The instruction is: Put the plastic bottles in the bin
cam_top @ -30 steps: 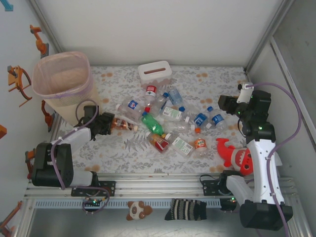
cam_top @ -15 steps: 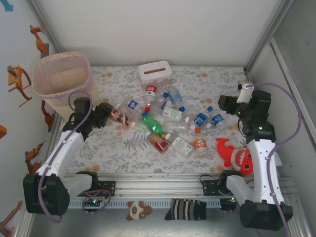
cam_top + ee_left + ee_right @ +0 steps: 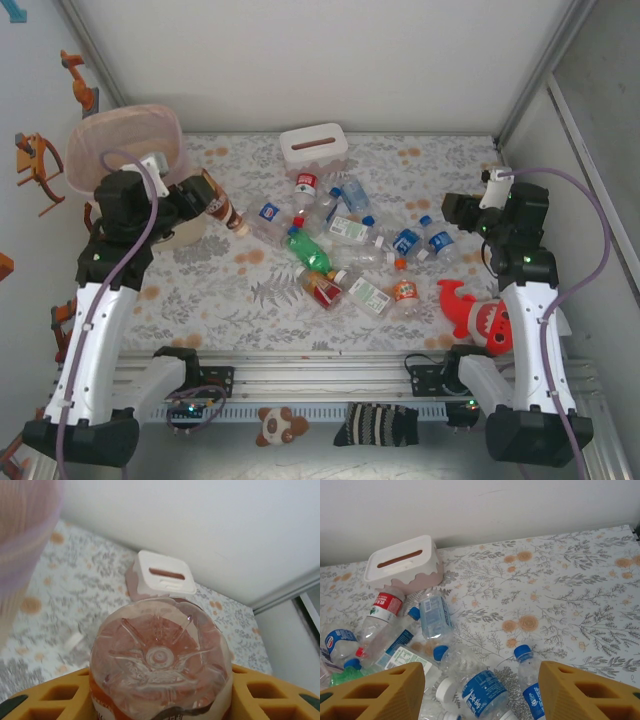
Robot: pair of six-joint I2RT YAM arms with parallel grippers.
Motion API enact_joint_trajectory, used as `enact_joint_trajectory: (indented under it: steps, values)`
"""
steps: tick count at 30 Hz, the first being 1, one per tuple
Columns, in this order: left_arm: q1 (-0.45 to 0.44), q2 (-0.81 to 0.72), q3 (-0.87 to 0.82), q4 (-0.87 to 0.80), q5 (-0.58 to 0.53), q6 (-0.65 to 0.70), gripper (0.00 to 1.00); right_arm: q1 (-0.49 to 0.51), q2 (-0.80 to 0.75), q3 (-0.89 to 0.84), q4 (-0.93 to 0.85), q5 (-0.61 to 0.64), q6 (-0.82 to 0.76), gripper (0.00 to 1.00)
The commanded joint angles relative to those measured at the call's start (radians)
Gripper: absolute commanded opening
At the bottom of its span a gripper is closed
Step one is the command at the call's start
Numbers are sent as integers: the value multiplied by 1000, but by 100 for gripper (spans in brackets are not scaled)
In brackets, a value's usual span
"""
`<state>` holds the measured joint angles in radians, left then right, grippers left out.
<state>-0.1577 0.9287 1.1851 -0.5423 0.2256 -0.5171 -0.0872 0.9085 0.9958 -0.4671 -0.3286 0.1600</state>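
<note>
Top external view: the left tool [image 3: 207, 200] pinches an orange-labelled bottle [image 3: 222, 210] and holds it up off the table [image 3: 200, 290], just beside the right side of the bin [image 3: 120, 110]. The bottle is tilted, one end pointing down and to the right, and it is outside the rim, not in the bin. The bin stands in the far left corner of the table, with the left arm partly in front of it.

Left wrist view: the clear, ribbed base of that bottle faces the camera, with a yellow finger [image 3: 55, 700] pressed to each side of it.

The other plastic bottles [image 3: 340, 245] lie in a loose heap at the middle of the table, a green bottle [image 3: 308, 252] among them, well apart from the bin. A white tissue box [image 3: 313, 147] sits just behind the heap, and a red plush shark [image 3: 480, 320] lies near the right arm's base.

The right tool [image 3: 458, 212] hangs over the right end of the heap. In the right wrist view its fingers [image 3: 385, 692] are spread wide with nothing between them, and blue-labelled bottles lie on the table below.
</note>
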Motion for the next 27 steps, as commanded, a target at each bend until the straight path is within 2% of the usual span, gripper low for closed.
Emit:
enact_joint_trajectory:
  steps: [1, 6, 11, 18, 27]
  values:
    - [7, 7, 98, -81, 1, 240, 47, 10, -1, 9, 4, -4, -5, 61]
    - [37, 99, 322, -216, -88, 410, 47, 10, 2, 21, 2, -2, -5, 61]
    - [78, 213, 531, -282, -151, 511, 47, 10, 12, 29, 4, -7, -5, 61]
    - [194, 385, 774, -324, -107, 530, 44, 10, 14, 41, -2, 0, -7, 61]
    - [345, 577, 865, -259, 54, 437, 42, 10, 19, 53, -10, 9, -14, 61]
